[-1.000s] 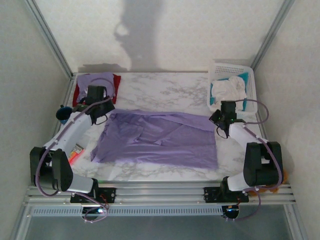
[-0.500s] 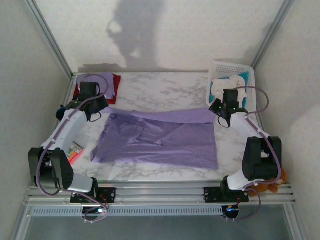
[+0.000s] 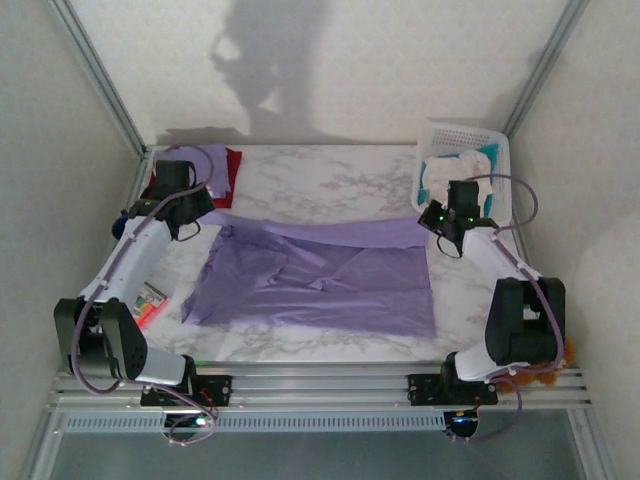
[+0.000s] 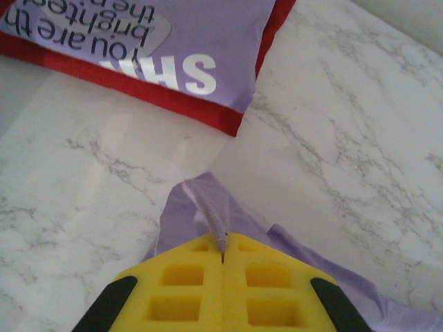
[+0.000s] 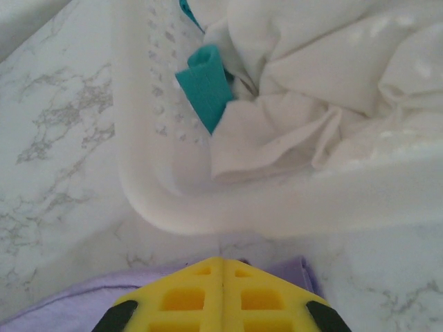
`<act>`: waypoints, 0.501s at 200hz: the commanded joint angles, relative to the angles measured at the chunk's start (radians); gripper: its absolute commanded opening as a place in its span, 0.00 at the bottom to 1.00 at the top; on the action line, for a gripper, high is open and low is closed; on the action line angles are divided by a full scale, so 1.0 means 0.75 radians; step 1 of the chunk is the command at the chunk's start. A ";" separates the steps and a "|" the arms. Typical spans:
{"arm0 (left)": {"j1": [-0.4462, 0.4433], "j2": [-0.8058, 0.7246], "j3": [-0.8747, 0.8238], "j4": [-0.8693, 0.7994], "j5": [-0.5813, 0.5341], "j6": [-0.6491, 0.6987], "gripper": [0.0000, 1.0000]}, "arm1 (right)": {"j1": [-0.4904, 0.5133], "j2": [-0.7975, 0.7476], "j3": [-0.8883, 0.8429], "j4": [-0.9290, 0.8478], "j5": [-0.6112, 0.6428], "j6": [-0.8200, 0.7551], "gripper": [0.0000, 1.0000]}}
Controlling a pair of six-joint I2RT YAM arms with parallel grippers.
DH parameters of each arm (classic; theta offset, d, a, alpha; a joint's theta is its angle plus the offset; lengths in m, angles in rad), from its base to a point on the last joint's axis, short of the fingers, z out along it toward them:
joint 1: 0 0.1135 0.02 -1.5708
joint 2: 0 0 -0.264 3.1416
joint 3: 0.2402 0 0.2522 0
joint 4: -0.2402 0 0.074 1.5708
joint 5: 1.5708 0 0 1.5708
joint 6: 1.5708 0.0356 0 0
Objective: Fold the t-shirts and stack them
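L end effector [image 4: 222, 257] pinching shut on lavender t-shirt [image 3: 320, 285] corner, R end effector [image 5: 223, 263] likewise — far edge stretching between them, over bench [image 3: 330, 185]

Left wrist view: folded lavender t-shirt [image 4: 232, 41] with printed lettering, seen upside down and cut off by the frame edge. Large white capitals begin "SH"; on a pale patch [image 4: 149, 24] above them, smaller dark lines read "you are th", "brighte" and "the". Top view: the print on the small packet [image 3: 150, 303] is too small to read.
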 commanded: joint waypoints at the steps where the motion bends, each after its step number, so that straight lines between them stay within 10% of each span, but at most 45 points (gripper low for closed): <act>1: 0.014 -0.067 -0.065 -0.037 0.035 -0.003 0.00 | -0.007 -0.062 -0.055 -0.080 0.049 0.031 0.00; 100: 0.014 -0.242 -0.247 -0.217 0.034 -0.040 0.00 | -0.007 -0.229 -0.203 -0.410 0.165 0.185 0.00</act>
